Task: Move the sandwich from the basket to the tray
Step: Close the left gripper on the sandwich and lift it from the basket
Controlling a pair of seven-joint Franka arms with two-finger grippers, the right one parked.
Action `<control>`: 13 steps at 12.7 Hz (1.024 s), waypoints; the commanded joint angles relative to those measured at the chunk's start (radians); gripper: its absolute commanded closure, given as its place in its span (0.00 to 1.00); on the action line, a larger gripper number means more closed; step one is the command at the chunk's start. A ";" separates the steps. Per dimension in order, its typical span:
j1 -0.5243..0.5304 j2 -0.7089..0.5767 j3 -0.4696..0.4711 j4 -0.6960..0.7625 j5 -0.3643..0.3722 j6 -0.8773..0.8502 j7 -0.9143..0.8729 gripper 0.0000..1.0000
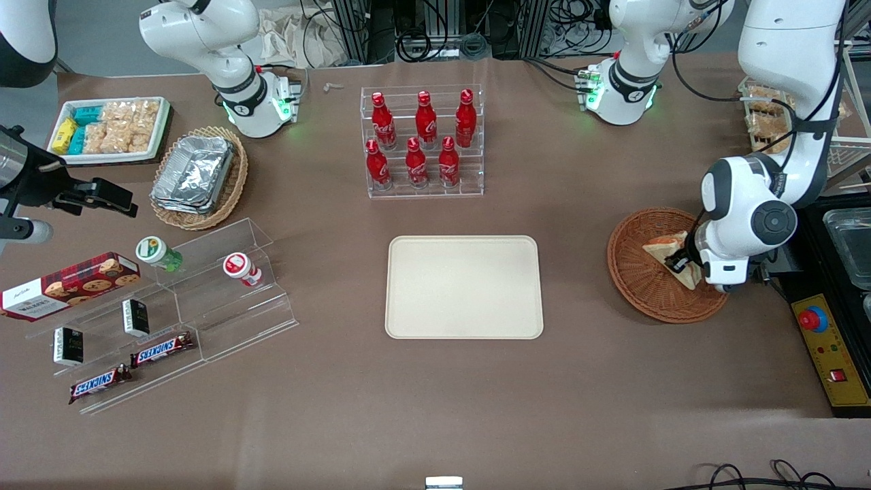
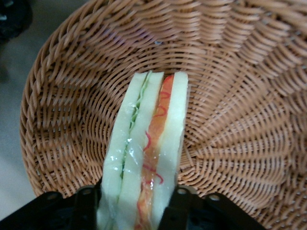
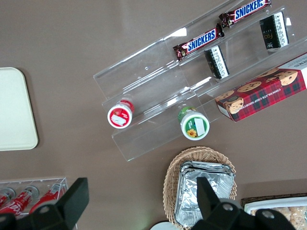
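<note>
The sandwich point(image 1: 663, 246) is a pale bread wedge with red, orange and green filling, resting in the round reddish-brown basket point(image 1: 633, 286) toward the working arm's end of the table. My left gripper point(image 1: 680, 262) reaches down into the basket. In the left wrist view its black fingers point(image 2: 88, 203) press against both bread faces of the sandwich point(image 2: 148, 143), so my gripper point(image 2: 132, 203) is shut on it over the woven basket point(image 2: 230, 96) floor. The cream tray point(image 1: 464, 287) lies bare at the table's middle, beside the basket, and its corner shows as the tray point(image 3: 14, 110) in the right wrist view.
A clear rack of red cola bottles point(image 1: 422, 143) stands farther from the front camera than the tray. Acrylic steps with snack bars and cups point(image 1: 163, 306), a tan basket of foil trays point(image 1: 197, 177) and a white snack tray point(image 1: 109, 129) lie toward the parked arm's end. A control box point(image 1: 816, 320) sits beside the basket.
</note>
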 commanded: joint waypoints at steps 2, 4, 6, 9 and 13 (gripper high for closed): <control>-0.004 -0.070 -0.037 0.059 -0.006 -0.104 0.052 1.00; -0.004 -0.133 -0.084 0.116 -0.001 -0.244 0.210 1.00; -0.007 -0.158 -0.146 0.174 0.013 -0.324 0.260 1.00; -0.007 -0.158 -0.264 0.251 0.021 -0.390 0.272 1.00; -0.007 -0.138 -0.411 0.276 0.019 -0.381 0.306 1.00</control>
